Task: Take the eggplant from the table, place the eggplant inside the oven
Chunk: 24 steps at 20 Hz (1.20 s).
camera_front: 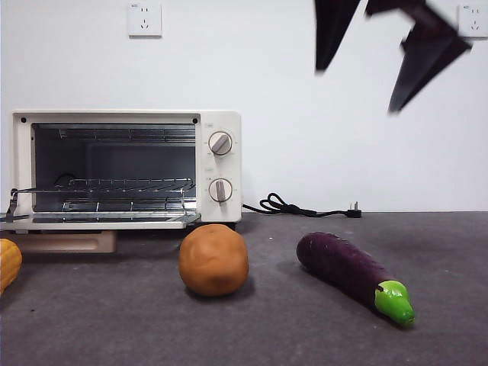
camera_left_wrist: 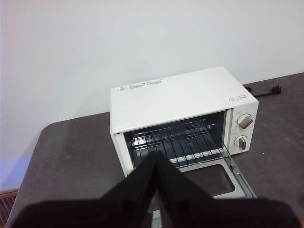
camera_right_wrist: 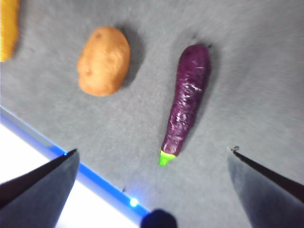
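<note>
The purple eggplant [camera_front: 349,271] with its green stem cap lies on the dark grey table [camera_front: 114,328], right of centre, stem end toward the front; it also shows in the right wrist view as the eggplant [camera_right_wrist: 186,102]. My right gripper [camera_front: 393,57] hangs open high above it at the upper right, and in its own view the right gripper [camera_right_wrist: 154,164] has its jaws spread wide with nothing between them. The cream oven [camera_front: 126,168] stands at the left with its door down and rack bare. My left gripper [camera_left_wrist: 156,164] is shut and empty, facing the oven [camera_left_wrist: 183,114].
An orange-brown potato-like ball [camera_front: 213,259] sits between the oven and the eggplant. A yellow ribbed vegetable [camera_front: 8,263] lies at the left edge. A black power cord [camera_front: 301,207] runs along the back by the wall.
</note>
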Each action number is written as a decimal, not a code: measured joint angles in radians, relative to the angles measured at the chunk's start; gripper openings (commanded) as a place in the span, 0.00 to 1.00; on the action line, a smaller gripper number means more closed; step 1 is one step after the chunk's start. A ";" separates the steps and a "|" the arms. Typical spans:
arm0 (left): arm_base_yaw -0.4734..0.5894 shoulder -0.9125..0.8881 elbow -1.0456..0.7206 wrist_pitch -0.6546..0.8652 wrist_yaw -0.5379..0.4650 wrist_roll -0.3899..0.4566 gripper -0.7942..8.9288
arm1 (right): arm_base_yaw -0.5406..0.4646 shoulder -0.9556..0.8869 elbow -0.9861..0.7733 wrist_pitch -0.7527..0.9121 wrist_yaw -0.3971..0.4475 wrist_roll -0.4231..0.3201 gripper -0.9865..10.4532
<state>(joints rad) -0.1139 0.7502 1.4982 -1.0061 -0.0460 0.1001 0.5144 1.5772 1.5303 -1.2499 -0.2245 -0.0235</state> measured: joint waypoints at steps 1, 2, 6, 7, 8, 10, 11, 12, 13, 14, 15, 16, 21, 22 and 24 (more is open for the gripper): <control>0.000 0.000 0.000 0.000 0.000 0.000 0.08 | 0.011 0.016 -0.039 0.034 0.000 0.002 0.58; 0.000 0.000 0.000 0.000 0.000 0.000 0.08 | 0.018 0.026 -0.079 0.075 0.000 0.009 0.58; 0.000 0.000 0.000 0.000 0.000 0.000 0.08 | 0.039 0.039 -0.283 0.240 0.000 0.040 0.58; 0.000 0.000 0.000 0.000 0.001 0.000 0.08 | 0.041 0.040 -0.335 0.279 0.000 0.053 0.58; 0.000 0.001 0.000 0.000 0.001 0.000 0.08 | 0.041 0.041 -0.373 0.314 0.000 0.061 0.58; 0.000 0.001 0.000 0.000 0.001 0.000 0.08 | 0.041 0.041 -0.442 0.373 0.000 0.081 0.58; 0.000 0.001 0.000 0.000 0.001 0.000 0.08 | 0.041 0.041 -0.468 0.397 0.002 0.090 0.58; 0.000 0.001 0.000 0.000 0.001 0.000 0.08 | 0.041 0.041 -0.485 0.415 0.009 0.099 0.57; 0.000 0.002 0.000 0.000 0.001 0.000 0.08 | 0.041 0.041 -0.501 0.439 0.016 0.111 0.54; 0.000 0.002 0.000 -0.001 0.001 0.000 0.08 | 0.041 0.041 -0.513 0.459 0.023 0.122 0.49; 0.000 0.002 0.000 -0.003 0.001 0.000 0.08 | 0.041 0.041 -0.525 0.475 0.037 0.135 0.45; 0.000 0.002 0.000 -0.004 0.001 0.000 0.08 | 0.041 0.041 -0.536 0.491 0.050 0.145 0.41; 0.000 0.002 0.000 -0.004 0.001 0.000 0.08 | 0.041 0.041 -0.592 0.571 0.060 0.184 0.18; 0.000 0.002 0.000 -0.004 0.001 0.000 0.08 | 0.041 0.041 -0.605 0.581 0.066 0.185 0.14; 0.000 0.002 0.000 -0.005 0.001 0.000 0.08 | 0.039 0.041 -0.614 0.601 0.075 0.189 0.13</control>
<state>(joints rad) -0.1143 0.7525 1.4982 -1.0107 -0.0452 0.1001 0.5533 1.6180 0.9161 -0.6491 -0.1497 0.1658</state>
